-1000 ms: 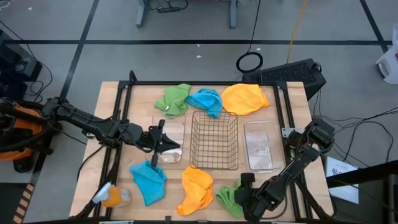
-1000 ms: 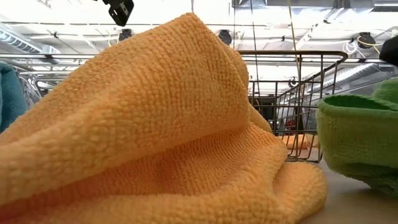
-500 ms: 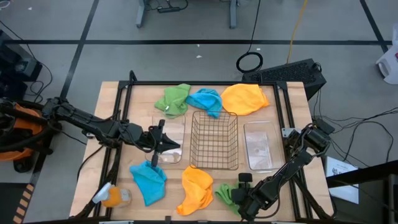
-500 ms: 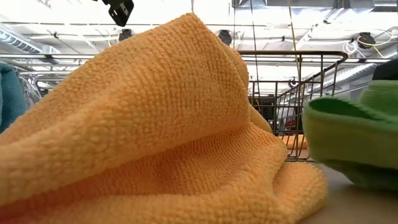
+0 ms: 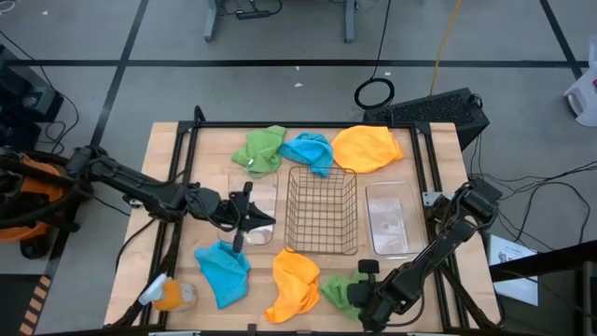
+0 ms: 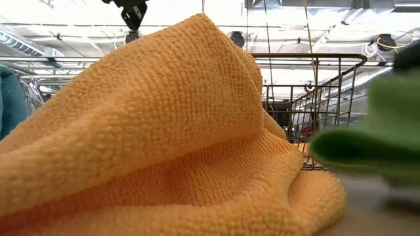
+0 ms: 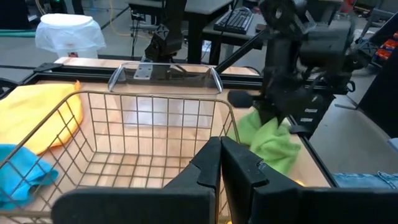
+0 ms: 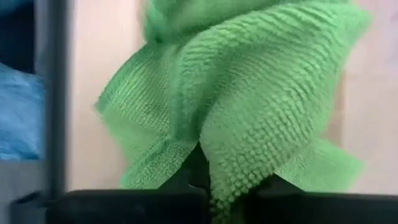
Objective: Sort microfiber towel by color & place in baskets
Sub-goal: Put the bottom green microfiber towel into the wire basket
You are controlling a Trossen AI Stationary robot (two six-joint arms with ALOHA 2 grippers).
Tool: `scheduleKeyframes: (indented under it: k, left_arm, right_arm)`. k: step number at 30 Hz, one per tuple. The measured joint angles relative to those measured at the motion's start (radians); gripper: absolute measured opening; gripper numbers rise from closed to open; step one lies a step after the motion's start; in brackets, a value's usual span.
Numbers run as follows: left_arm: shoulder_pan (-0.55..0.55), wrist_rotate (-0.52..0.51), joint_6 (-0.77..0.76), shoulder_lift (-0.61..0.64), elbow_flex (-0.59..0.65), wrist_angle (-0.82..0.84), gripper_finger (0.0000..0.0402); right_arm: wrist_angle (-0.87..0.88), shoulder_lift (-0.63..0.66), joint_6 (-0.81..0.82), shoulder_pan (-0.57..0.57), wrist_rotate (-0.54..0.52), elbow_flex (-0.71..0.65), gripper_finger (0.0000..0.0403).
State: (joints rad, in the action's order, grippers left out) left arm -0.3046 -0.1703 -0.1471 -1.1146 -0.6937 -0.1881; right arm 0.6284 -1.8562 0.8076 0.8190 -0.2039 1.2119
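Note:
At the table's near edge my right gripper (image 5: pixel 354 295) is shut on a bright green microfiber towel (image 5: pixel 334 290), which the left wrist view shows hanging under it (image 7: pixel 271 140). Beside that towel lie an orange-yellow towel (image 5: pixel 297 283) and a blue one (image 5: pixel 222 271). Along the far side lie a green towel (image 5: pixel 260 148), a blue towel (image 5: pixel 309 150) and an orange-yellow towel (image 5: pixel 367 147). In the middle stand the three baskets: a clear one (image 5: pixel 256 198), the wire mesh one (image 5: pixel 322 211) and another clear one (image 5: pixel 390 218). My left gripper (image 5: pixel 266 221) hovers shut over the left clear basket. My right gripper pinches a bunched-up fold of the green towel (image 8: pixel 219 163) between its two fingers, coming steeply from above. The cloth hangs gathered below the fingers (image 7: pixel 267 134). Whether its lower end still rests on the table I cannot tell.
A small orange-and-white object (image 5: pixel 169 295) lies at the near left corner. A black frame (image 5: pixel 422 159) runs around the tabletop. In the low view the near orange-yellow towel (image 6: pixel 164 137) fills most of the picture in front of the mesh basket (image 6: pixel 315 98).
My right gripper has shut on the near green towel and gathered it. The towel has bunched up, shifted a little toward the orange-yellow towel, and its top has risen off the table.

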Motion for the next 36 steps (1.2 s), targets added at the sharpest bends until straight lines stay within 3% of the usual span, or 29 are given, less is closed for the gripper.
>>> scheduleKeyframes:
  k: [9,17,21,28,36]
  left_arm:
    - [-0.019,0.000,0.002,-0.099,0.000,-0.135,0.0018]
    - [-0.039,0.000,-0.001,-0.140,0.000,-0.246,0.0031]
    - [-0.052,-0.024,0.026,-0.153,-0.001,-0.312,0.0084]
    - [-0.076,-0.069,0.084,-0.180,-0.002,-0.414,0.0219]
    - [-0.090,-0.071,0.111,-0.234,-0.010,-0.549,0.0342]
  right_arm:
    - [0.074,0.060,-0.101,0.001,-0.157,0.125,0.0008]
    - [0.190,0.070,-0.284,-0.004,-0.455,0.272,0.0008]
    - [0.194,0.070,-0.392,-0.013,-0.583,0.317,0.0008]
    - [0.195,0.070,-0.512,-0.041,-0.754,0.331,0.0008]
    - [0.191,0.070,-0.559,-0.095,-0.898,0.331,0.0008]
